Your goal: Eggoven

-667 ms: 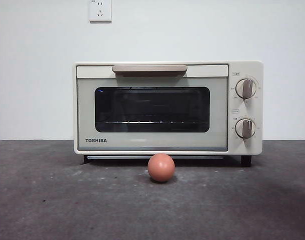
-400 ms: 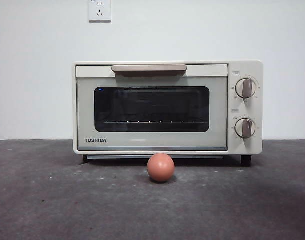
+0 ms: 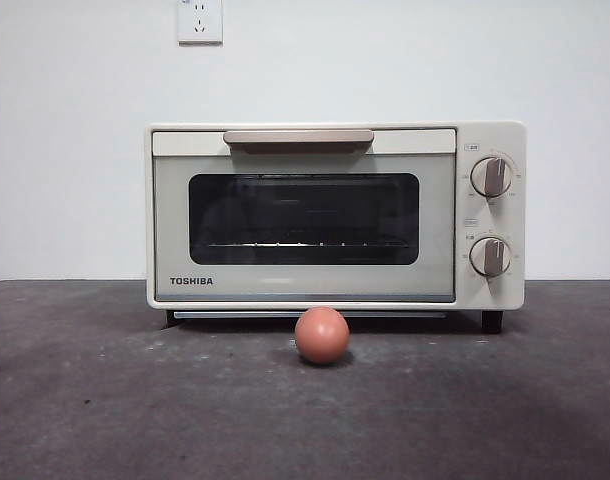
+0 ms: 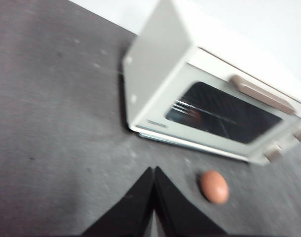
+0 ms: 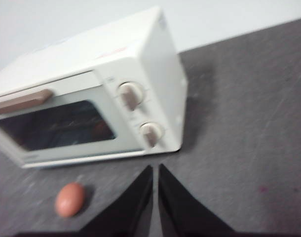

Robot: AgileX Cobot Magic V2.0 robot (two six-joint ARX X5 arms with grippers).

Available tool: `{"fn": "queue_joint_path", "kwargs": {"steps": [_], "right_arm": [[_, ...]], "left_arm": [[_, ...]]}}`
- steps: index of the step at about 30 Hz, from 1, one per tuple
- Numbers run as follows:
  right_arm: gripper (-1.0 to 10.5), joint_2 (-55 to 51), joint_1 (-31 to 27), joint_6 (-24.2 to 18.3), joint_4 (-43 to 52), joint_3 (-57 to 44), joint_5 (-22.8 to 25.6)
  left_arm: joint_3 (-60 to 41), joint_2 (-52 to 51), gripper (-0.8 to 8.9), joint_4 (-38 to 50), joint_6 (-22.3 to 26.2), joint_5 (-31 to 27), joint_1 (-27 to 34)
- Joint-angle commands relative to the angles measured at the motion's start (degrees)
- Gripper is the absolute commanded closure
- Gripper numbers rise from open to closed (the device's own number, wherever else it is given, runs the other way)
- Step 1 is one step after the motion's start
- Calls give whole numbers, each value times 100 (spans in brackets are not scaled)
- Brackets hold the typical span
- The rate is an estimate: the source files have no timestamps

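While the small reddish-brown egg rests just before the shut cream TOSHIBA toaster oven, I see left gripper and right gripper each shut, apart from it.

A dark grey table fills the lower part of the front view, from about 7 to 5 o'clock. Its surface is matte and slightly mottled, with a few pale specks and scuffs scattered across it; the same grainy grey surface shows in both wrist views. Behind it stands a plain white wall, which takes up the upper part of the scene and meets the table along a straight level line. High on the wall, at about 11 o'clock in the front view, sits a white wall socket, its top cut off by the edge.
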Motion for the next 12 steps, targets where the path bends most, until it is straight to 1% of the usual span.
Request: {"fn": "queue_joint_path", "kwargs": {"steps": [1,3,6,12], "right_arm": [[943,402,11,-308,-417,501,-258],[943,741,35,-516,-802,839,-483],[943,1213,122,-811,-1386,1272,-837],[943,1947,476,-1484,-2553,1923,-1231]], "left_arm": [[479,407,808,-258,564,308,-7],[765,695,808,-481,804,579,-15],[1062,1014,808,-704,1010,879,-83],[1375,1386,808,-1198,1290,1311,-396]]}}
